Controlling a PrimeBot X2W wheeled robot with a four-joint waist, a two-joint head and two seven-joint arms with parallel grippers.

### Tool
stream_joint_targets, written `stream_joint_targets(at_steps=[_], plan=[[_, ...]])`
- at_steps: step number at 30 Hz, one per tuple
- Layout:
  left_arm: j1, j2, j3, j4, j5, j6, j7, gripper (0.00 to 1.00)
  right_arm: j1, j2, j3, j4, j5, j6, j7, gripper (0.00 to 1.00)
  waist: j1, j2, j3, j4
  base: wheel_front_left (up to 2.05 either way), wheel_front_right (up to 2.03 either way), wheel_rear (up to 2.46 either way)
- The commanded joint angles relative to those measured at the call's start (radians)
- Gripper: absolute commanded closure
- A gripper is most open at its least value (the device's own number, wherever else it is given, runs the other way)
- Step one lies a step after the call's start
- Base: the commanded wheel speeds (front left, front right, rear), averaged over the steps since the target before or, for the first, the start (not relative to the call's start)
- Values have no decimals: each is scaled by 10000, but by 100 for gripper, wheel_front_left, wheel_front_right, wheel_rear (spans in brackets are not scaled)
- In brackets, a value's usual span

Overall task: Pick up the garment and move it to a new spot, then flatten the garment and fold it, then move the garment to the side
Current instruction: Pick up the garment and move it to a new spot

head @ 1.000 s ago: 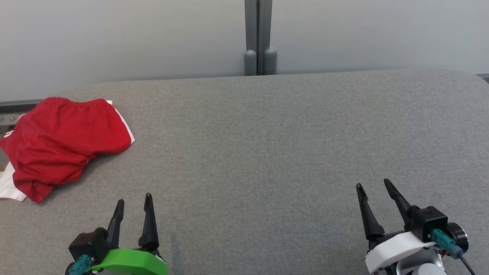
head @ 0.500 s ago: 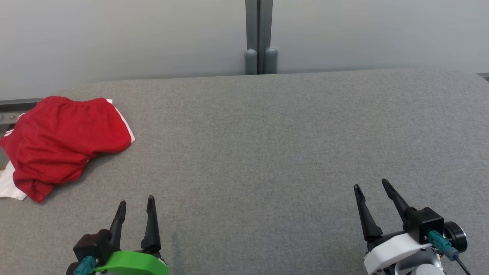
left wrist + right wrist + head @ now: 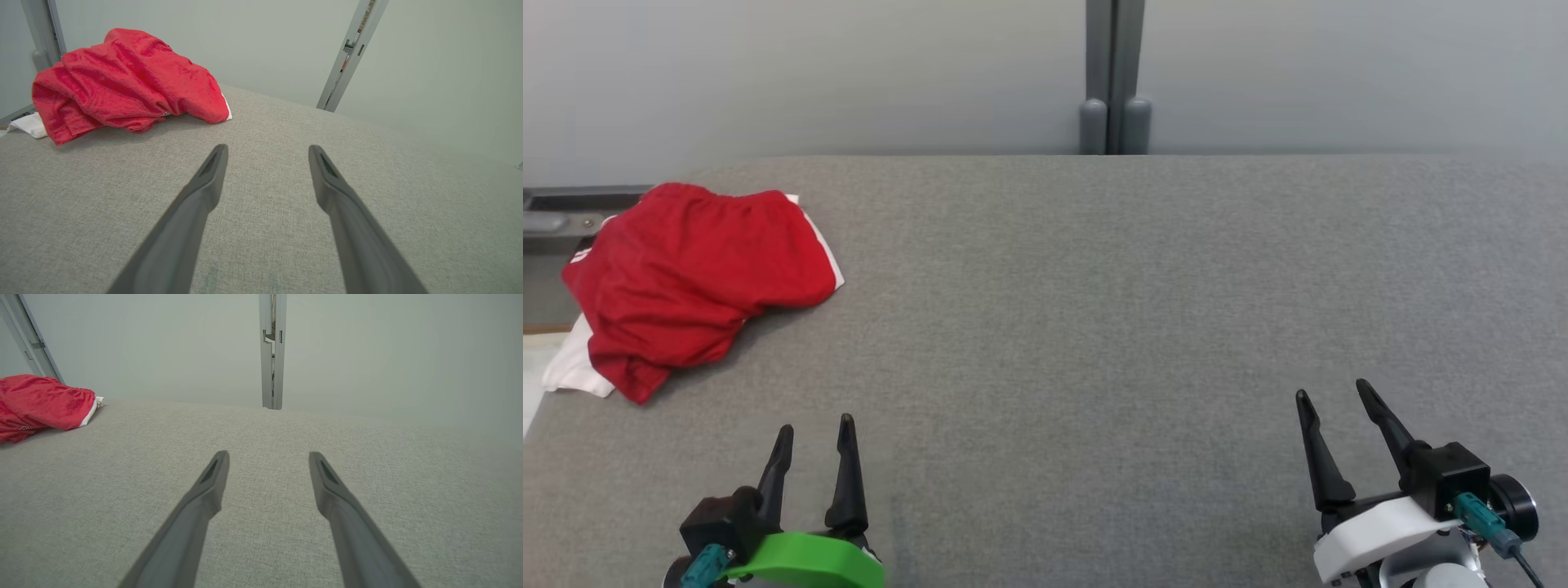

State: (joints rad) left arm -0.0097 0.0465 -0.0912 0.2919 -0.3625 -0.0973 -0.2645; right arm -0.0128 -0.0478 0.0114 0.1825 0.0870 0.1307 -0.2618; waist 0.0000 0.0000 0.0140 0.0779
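Fingers (image 3: 204, 196) spread wide and empty on my left gripper (image 3: 816, 421) and right gripper (image 3: 1331, 388). Red garment (image 3: 698, 278) lies crumpled at the table (image 3: 1094, 286) far-left corner — I'd reach left, pinch a raised fold, lift clear.

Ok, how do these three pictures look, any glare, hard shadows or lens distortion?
Head view: soft even light, no glare; the red garment throws a faint shadow on the grey table. Left wrist view: wide-angle stretch, left gripper looms large, wall post leans. Right wrist view: same stretch around the right gripper, far table edge bows.
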Motion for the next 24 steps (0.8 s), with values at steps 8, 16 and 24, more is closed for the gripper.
stream_joint_targets(at_steps=[8, 16, 24], plan=[[-85, 65, 102, -153, 26, 37, 3, 0, -58, -46, 27, -82, 66, -1, -49, 0, 0, 0, 172, 2042, 0, 0, 0], [74, 62, 173, -215, 9, 64, 3, 0, -185, -46, 194, -46, 91, -1, -49, 0, 0, 0, 252, 3142, 0, 0, 0], [141, 62, 240, -295, -3, 53, 1, 0, -175, -48, 255, -45, 104, -1, -49, 0, 0, 0, 272, 3493, 0, 0, 0]])
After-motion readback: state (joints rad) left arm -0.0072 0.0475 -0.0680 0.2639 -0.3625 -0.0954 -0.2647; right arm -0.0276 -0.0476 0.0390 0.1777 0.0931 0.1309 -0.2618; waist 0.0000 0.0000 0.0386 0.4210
